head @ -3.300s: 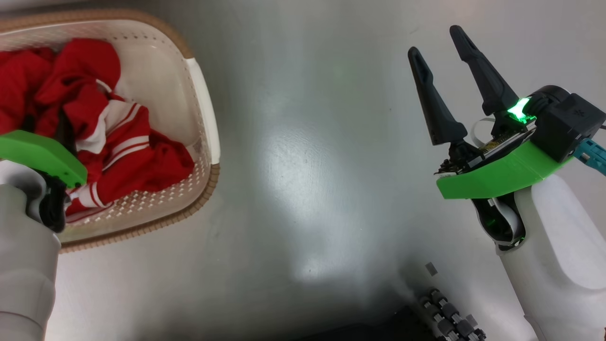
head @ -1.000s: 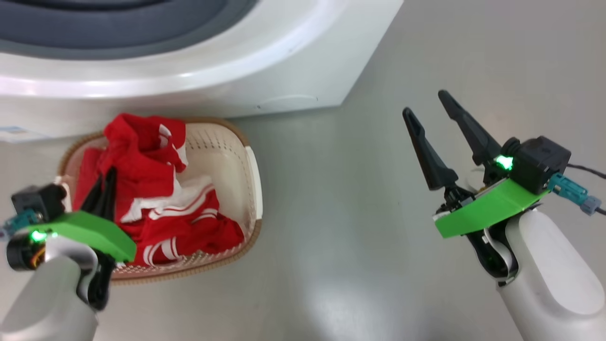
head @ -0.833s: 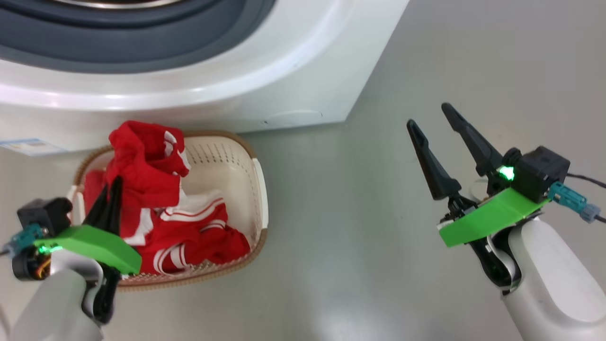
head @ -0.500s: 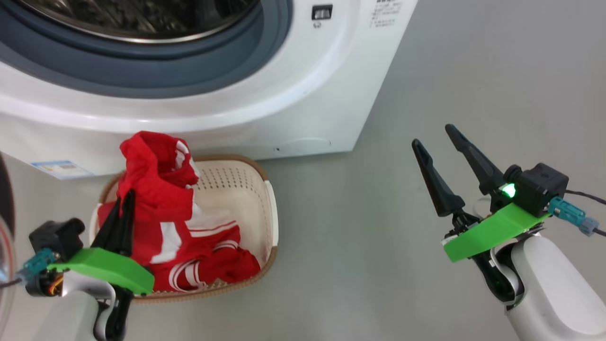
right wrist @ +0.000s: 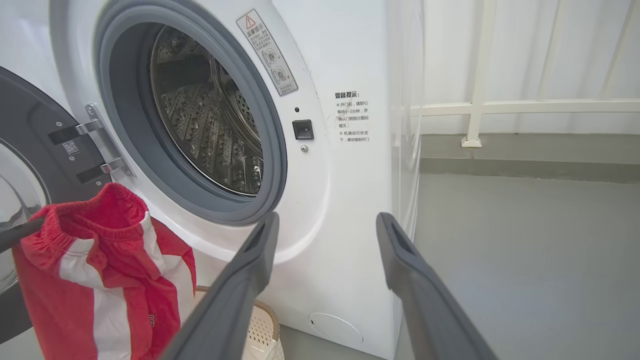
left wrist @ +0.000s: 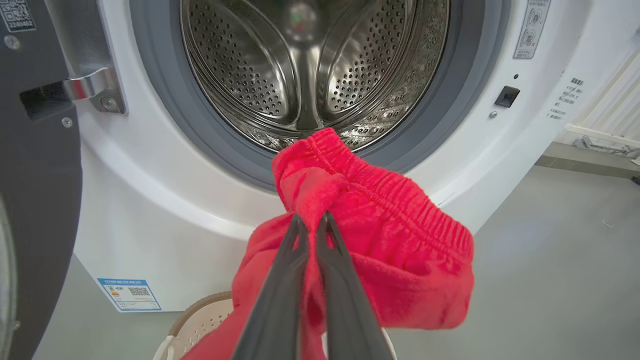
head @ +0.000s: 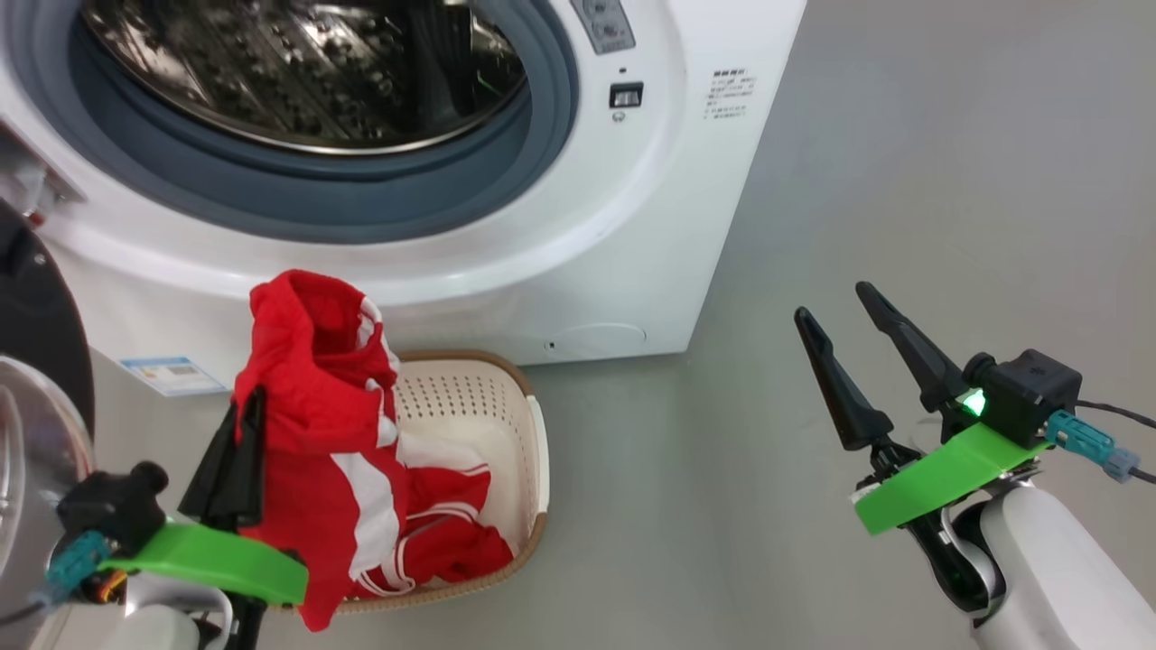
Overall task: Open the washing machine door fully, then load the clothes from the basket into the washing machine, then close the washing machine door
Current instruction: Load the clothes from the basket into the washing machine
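Observation:
My left gripper (head: 251,402) is shut on a red garment with white stripes (head: 316,397) and holds it up above the basket (head: 535,451), just below the washing machine's (head: 632,226) opening. In the left wrist view the fingertips (left wrist: 300,222) pinch the garment's elastic waistband (left wrist: 380,200) in front of the steel drum (left wrist: 310,65). More red clothes (head: 452,542) lie in the basket. The washing machine door (head: 32,307) stands swung open at the left. My right gripper (head: 832,302) is open and holds nothing, out over the floor to the right of the machine.
Grey rubber seal (head: 379,194) rings the drum. A blue energy sticker (head: 172,375) and a round flap (head: 601,338) sit low on the washer front. Grey floor (head: 903,162) spreads to the right. A white railing (right wrist: 475,105) stands behind the machine.
The head camera has tilted up, bringing the drum into view. My left gripper has lifted the red garment higher out of the basket. The right gripper stays open as before.

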